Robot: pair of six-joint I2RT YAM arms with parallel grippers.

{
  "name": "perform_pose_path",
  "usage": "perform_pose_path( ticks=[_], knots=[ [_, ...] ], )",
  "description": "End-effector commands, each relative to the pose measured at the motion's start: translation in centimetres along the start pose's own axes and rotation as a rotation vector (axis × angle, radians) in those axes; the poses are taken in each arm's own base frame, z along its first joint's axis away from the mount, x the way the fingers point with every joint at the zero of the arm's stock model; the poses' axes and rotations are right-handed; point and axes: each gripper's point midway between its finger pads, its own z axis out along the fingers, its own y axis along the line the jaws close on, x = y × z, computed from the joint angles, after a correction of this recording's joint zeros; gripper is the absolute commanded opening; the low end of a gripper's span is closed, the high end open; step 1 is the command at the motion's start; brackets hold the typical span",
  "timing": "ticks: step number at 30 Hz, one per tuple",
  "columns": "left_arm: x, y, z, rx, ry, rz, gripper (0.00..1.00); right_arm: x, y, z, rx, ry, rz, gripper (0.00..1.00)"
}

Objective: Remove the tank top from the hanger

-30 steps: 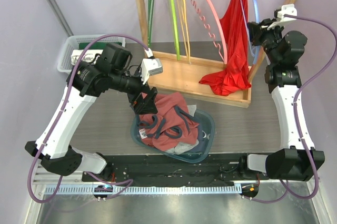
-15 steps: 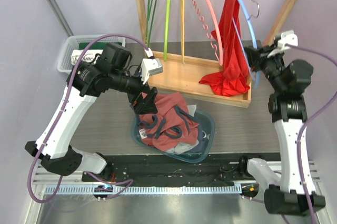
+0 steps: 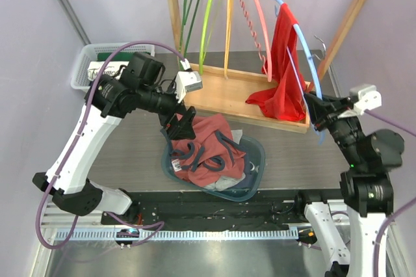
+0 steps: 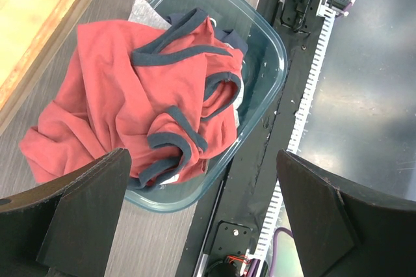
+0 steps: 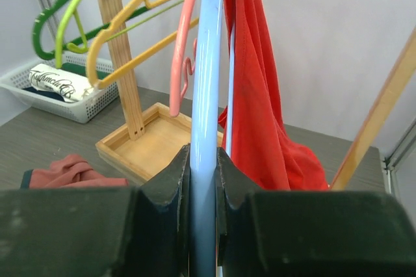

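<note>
Draping one hanger [image 3: 307, 46] of five: one tank top [image 3: 281, 49].

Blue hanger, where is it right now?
Top view, right side: the blue hanger is held off the rail, in front of the right end of the wooden rack, beside the pink hanger, carrying the red tank top. The right tool is shut on its lower end.

The right wrist view's top edge cuts off the blue hanger [image 5: 205, 95].
</note>
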Motion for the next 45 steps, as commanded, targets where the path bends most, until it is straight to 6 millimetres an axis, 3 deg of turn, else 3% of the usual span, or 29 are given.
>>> perform_pose_path(
  ticks=[1,9,13,17,24,36,42,45],
  knots=[
    [-1.7,0.5,-0.2,-0.024,-0.051,0.006,1.0,-9.0,1.9,-3.6,-0.02,-0.232,-0.107,0.01],
    [-1.5,0.3,-0.4,-0.03,-0.053,0.009,1.0,-16.6,4.8,-6.9,-0.106,-0.405,-0.147,0.01],
    [-1.3,0.0,-0.3,-0.009,-0.052,0.007,1.0,-20.0,6.5,-7.0,-0.198,-0.45,-0.16,0.01],
    [-1.5,-0.6,-0.6,0.009,-0.069,0.009,1.0,-24.2,7.8,-5.9,-0.293,-0.48,-0.15,0.01],
    [-0.8,-1.0,-1.0,0.003,-0.068,0.006,1.0,-29.3,9.5,-5.9,-0.411,-0.593,-0.13,0.01],
    [-0.6,-1.1,-1.4,0.0,-0.079,0.001,1.0,-35.2,11.2,-7.0,-0.54,-0.784,-0.136,0.01],
    [-0.7,-1.1,-1.6,-0.005,-0.089,-0.005,1.0,-36.2,11.5,-7.1,-0.578,-0.81,-0.102,0.01],
    [-0.5,-1.0,-1.5,-0.008,-0.091,-0.017,1.0,-36.1,10.6,-6.2,-0.528,-0.799,-0.081,0.01]
  ],
)
